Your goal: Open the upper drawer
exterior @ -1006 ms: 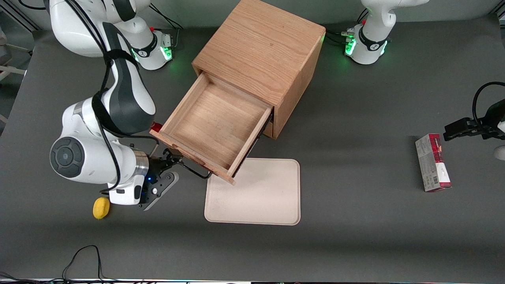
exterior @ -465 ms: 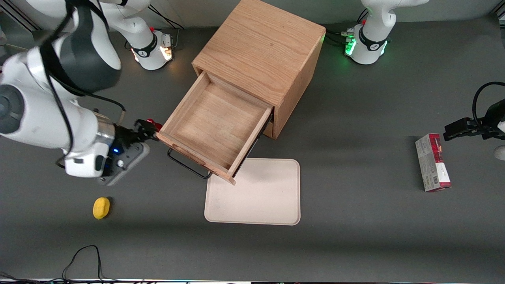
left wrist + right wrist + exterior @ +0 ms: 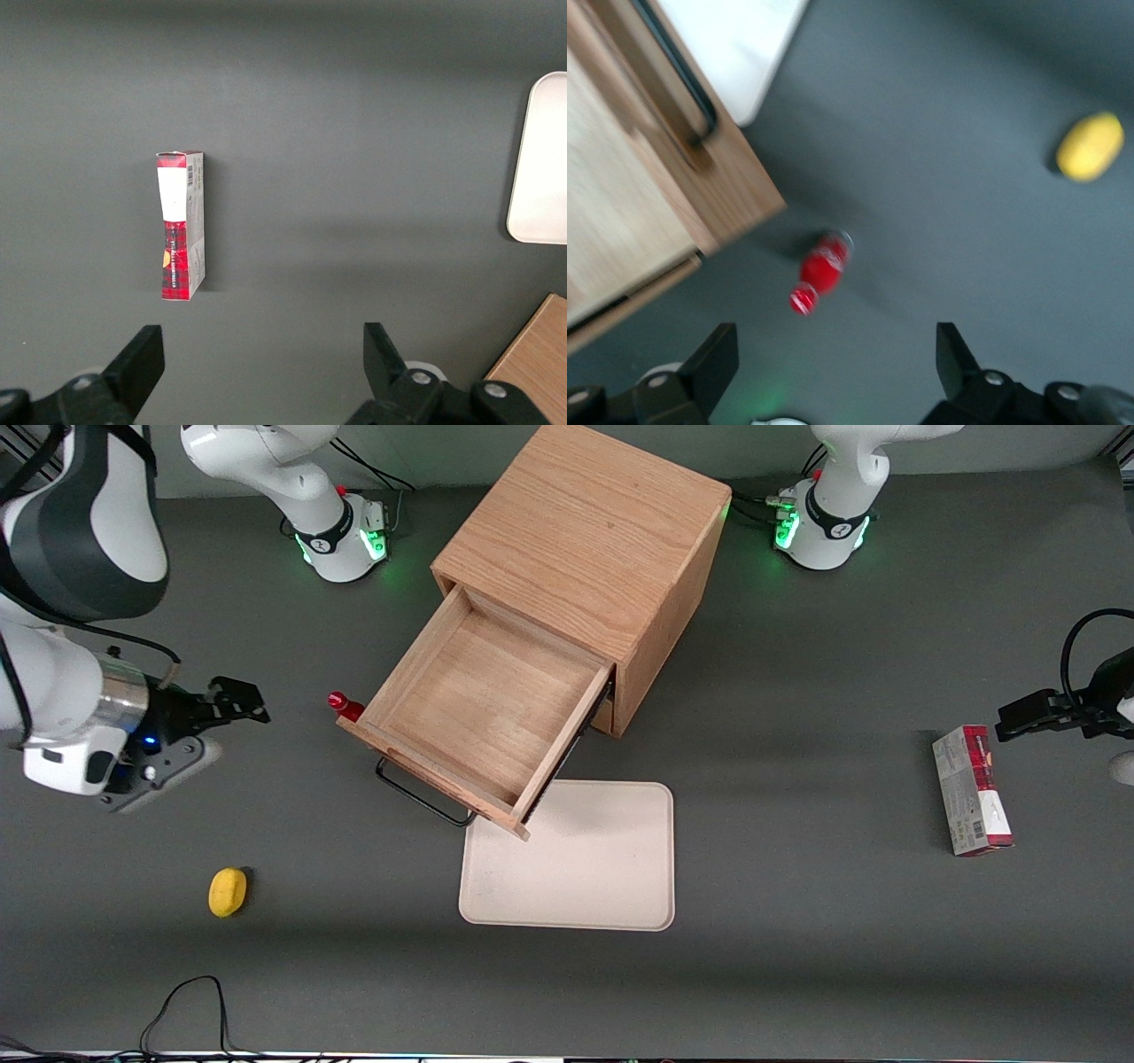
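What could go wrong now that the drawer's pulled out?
The open drawer juts out over the tray, so a bump could jar the cabinet. The small red bottle stands right beside the drawer's corner and could topple if the gripper, open and apart from the handle, swings past it.

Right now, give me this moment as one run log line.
task: open upper drawer | upper drawer: pulled out, empty | gripper: open, off handle, toward working arm's end | red bottle: beside drawer front
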Action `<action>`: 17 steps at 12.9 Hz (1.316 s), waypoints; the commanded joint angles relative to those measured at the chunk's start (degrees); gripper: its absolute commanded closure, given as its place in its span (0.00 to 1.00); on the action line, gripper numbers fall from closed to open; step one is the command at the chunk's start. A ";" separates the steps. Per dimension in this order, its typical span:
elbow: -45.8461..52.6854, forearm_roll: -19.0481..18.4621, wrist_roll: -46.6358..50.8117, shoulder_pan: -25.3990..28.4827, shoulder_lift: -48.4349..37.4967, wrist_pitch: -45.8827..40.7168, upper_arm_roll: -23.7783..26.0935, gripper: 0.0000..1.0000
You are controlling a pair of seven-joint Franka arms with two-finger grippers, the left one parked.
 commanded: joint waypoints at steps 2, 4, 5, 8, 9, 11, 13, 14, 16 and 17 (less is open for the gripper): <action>-14.61 -4.12 3.30 0.87 -15.03 4.40 -2.06 0.02; -15.41 -4.12 4.43 0.95 -15.58 7.21 -2.16 0.02; -16.28 -4.30 5.92 1.04 -15.67 9.06 -2.16 0.01; -19.80 -5.79 8.21 1.04 -17.24 13.98 -1.72 0.01; -20.07 -5.79 9.00 0.00 -17.42 14.26 -0.85 0.01; -19.72 -5.71 10.23 -12.95 -17.42 12.43 11.91 0.01; -15.96 -4.22 11.39 -20.38 -15.42 9.00 17.07 0.00; -15.50 -3.25 12.17 -20.40 -15.32 8.81 17.17 0.00; -14.63 -3.77 16.90 -18.92 -15.49 8.81 17.35 0.00; -13.06 -4.29 16.57 -17.25 -14.80 8.72 17.18 0.00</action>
